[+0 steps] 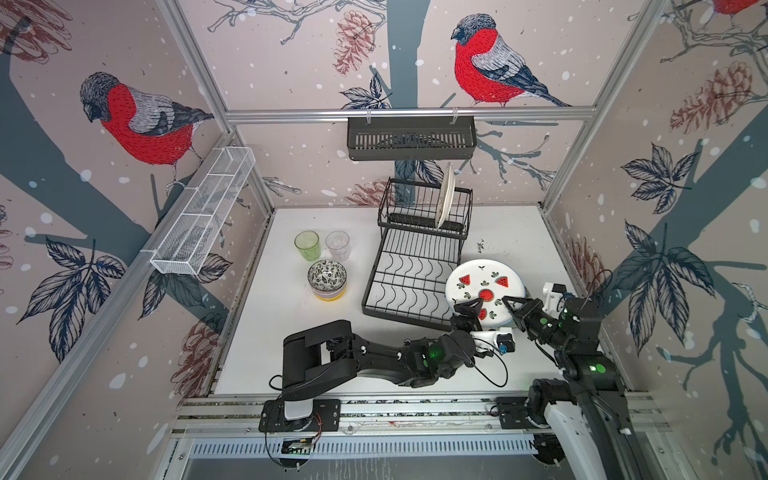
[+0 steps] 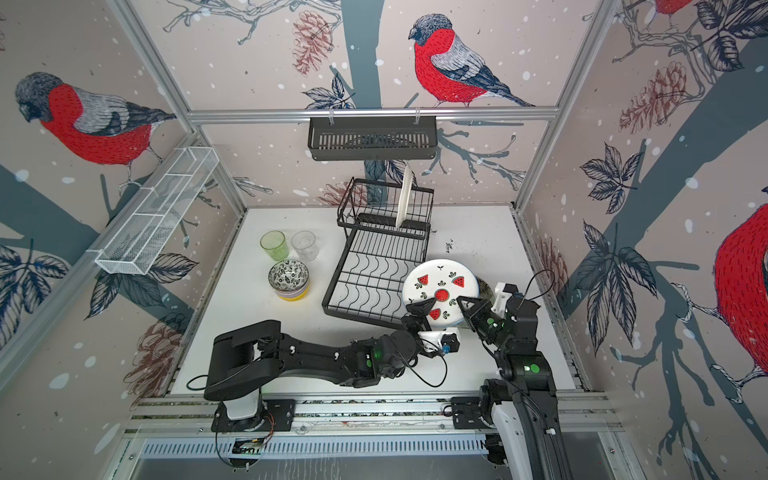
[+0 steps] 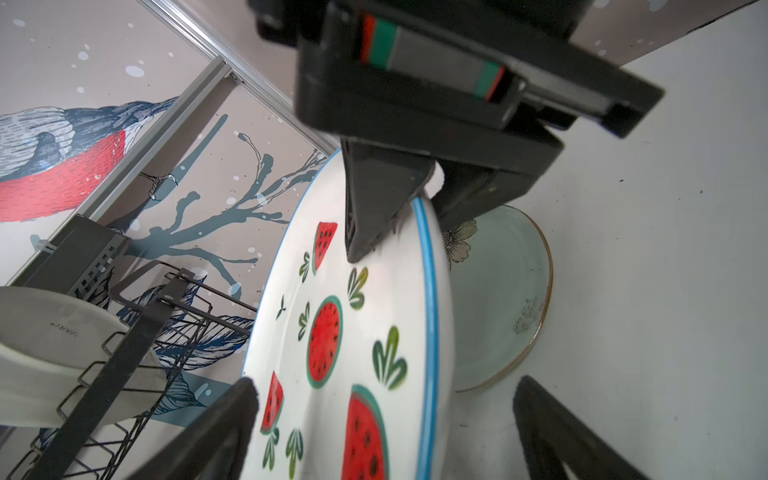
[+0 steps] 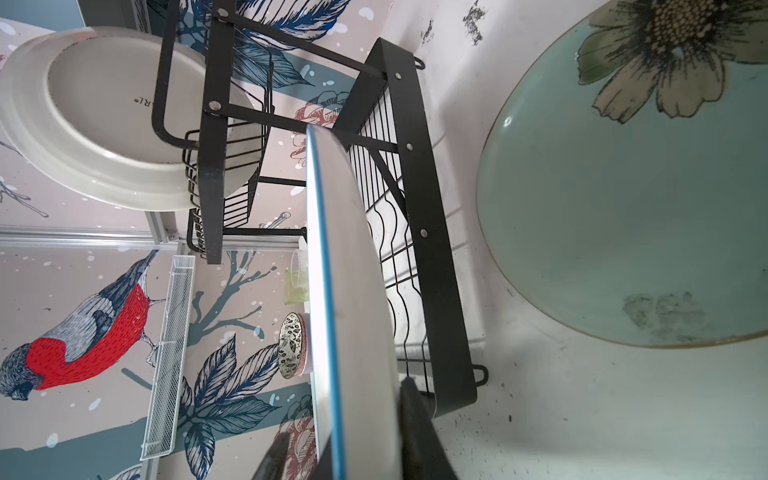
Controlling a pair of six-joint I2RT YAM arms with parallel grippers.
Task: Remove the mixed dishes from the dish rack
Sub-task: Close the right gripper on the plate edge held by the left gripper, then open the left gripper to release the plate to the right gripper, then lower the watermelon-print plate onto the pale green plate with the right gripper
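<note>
The white fruit-patterned plate (image 1: 484, 286) hangs tilted beside the dish rack (image 1: 415, 266). My right gripper (image 1: 512, 305) is shut on its blue-edged rim (image 4: 328, 291). My left gripper (image 3: 386, 384) stands open, its jaws wide on either side of the same plate's near edge without touching it. Beneath and behind that plate, the pale green plate (image 3: 498, 299) lies flat on the table. A cream plate (image 1: 445, 199) stands upright in the rack's raised tier. Left of the rack are a green glass (image 1: 308, 245), a clear glass (image 1: 338, 245) and a stack of small bowls (image 1: 327, 279).
A black slotted wall basket (image 1: 411, 139) hangs on the back rail above the rack. A long white mesh basket (image 1: 203, 212) runs along the left wall. Both arms crowd the table's front right, with the right wall close behind the pale green plate.
</note>
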